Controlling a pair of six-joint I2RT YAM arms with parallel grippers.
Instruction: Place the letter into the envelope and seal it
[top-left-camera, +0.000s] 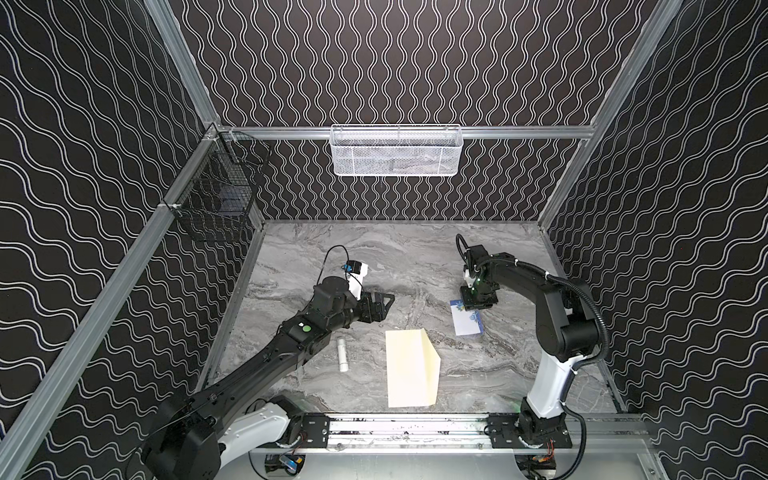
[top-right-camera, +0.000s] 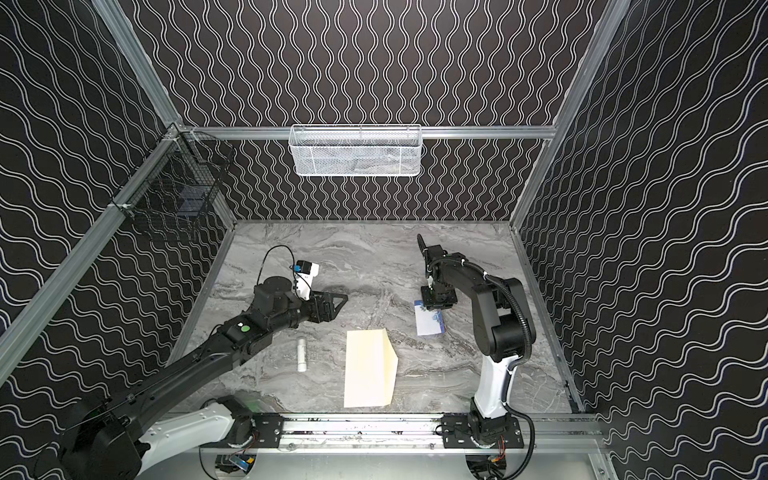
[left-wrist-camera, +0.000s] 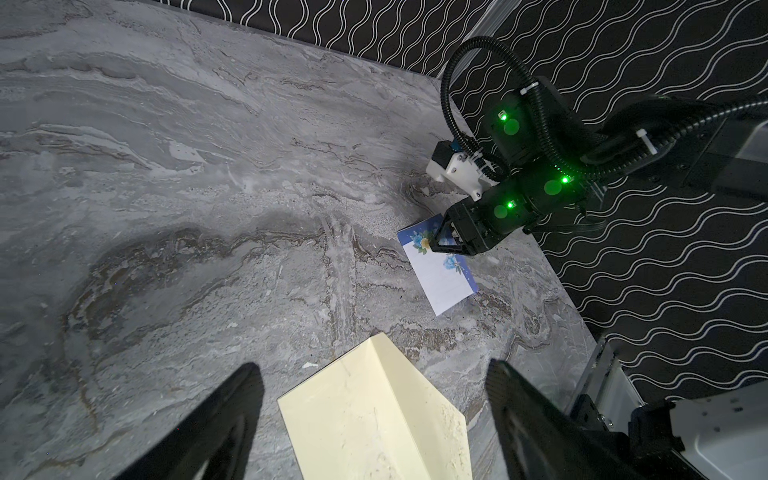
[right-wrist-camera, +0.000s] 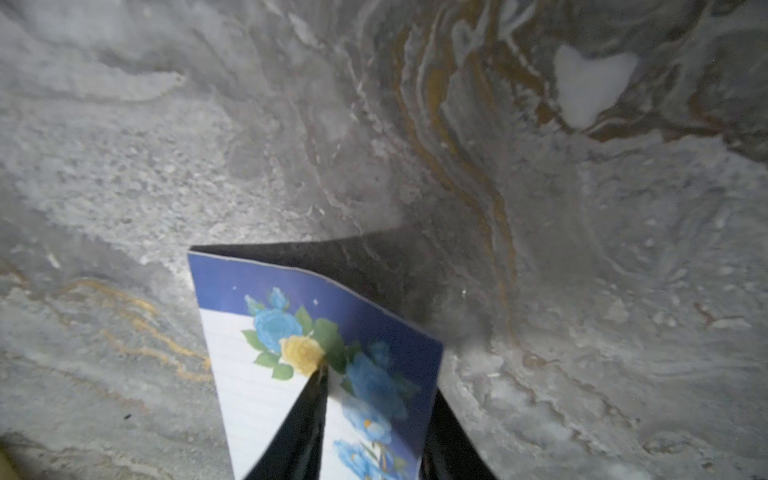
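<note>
The edge of the letter (top-left-camera: 467, 325) was straddled by the half-open right gripper (top-left-camera: 475, 307) beyond the envelope (top-left-camera: 411, 370); the left gripper (top-left-camera: 387, 306) was seen wide open, empty

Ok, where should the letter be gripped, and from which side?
By the far floral corner of the letter, from the right arm's side: that end curls up off the table, shadow beneath, so one finger can slip under, as the right gripper straddles it.

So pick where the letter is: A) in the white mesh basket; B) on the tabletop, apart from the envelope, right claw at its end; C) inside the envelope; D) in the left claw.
B: the letter lies on the tabletop, a gap from the envelope, the right claw over its far end.
</note>
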